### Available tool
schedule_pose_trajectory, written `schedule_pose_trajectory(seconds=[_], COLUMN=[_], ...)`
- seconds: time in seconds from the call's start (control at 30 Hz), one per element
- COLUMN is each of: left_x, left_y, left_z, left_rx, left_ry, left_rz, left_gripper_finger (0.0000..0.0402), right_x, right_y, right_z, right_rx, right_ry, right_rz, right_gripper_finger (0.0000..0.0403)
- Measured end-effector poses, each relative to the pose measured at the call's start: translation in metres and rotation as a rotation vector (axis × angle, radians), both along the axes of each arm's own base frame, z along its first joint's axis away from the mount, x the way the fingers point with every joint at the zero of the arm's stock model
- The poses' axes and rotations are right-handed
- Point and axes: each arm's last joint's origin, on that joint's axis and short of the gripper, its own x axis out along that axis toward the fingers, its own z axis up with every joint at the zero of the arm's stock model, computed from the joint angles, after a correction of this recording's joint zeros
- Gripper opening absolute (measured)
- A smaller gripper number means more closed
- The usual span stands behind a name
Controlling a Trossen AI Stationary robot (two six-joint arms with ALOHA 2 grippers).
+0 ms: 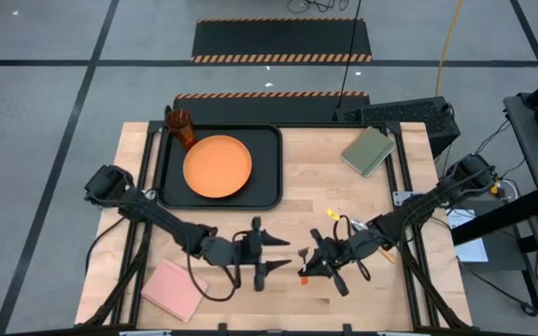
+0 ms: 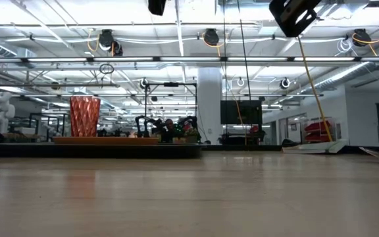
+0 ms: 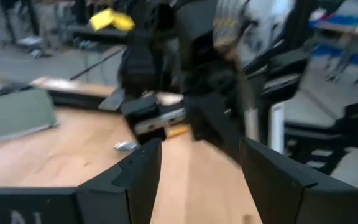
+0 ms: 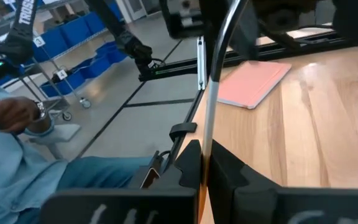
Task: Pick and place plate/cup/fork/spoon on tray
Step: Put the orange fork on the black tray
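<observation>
The work surface was a light wooden table [image 1: 344,201] standing on a grey floor marked with black lines and hazard-striped mats; behind it the low view showed a large hall with ceiling lights.

One black tray [image 1: 171,173] lay at the table's far left, its long axis running left to right. One orange plate [image 1: 218,166] sat flat inside it, and one cup [image 1: 182,128] stood upright at the tray's far left corner.

Two flat pads were present: an olive-green one [image 1: 369,150] at the far right and a pink one [image 1: 171,289] at the near left.

Both arms met over the near middle of the table. The left gripper [image 1: 271,256] pointed right with its fingers [image 3: 138,174] parted and nothing between them. The right gripper [image 1: 308,264] pointed left, clamped on a slim utensil [image 4: 211,93] with a silver shaft and orange handle, its long axis across the fingers; fork or spoon could not be determined.

A person's sleeve [image 4: 11,174] showed beyond the table edge.
</observation>
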Motion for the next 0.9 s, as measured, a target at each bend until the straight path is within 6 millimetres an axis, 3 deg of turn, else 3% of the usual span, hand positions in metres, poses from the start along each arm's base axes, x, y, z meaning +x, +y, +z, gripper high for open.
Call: schedule_pose_trajectory(seconds=[0.4, 0.9], left_x=[0.02, 0.033], left_y=[0.009, 0.013], left_z=[-0.03, -0.051], left_rx=[-0.092, -0.139], left_ry=[-0.077, -0.169], left_rz=[-0.124, -0.216], left_gripper_finger=[0.0162, 0.0159], right_x=[0.007, 0.007], right_y=[-0.002, -0.002], right_z=[-0.006, -0.004], right_rx=[-0.01, -0.02], right_ry=[-0.014, -0.039], right_rz=[-0.04, -0.031], right_gripper_finger=[0.0, 0.0])
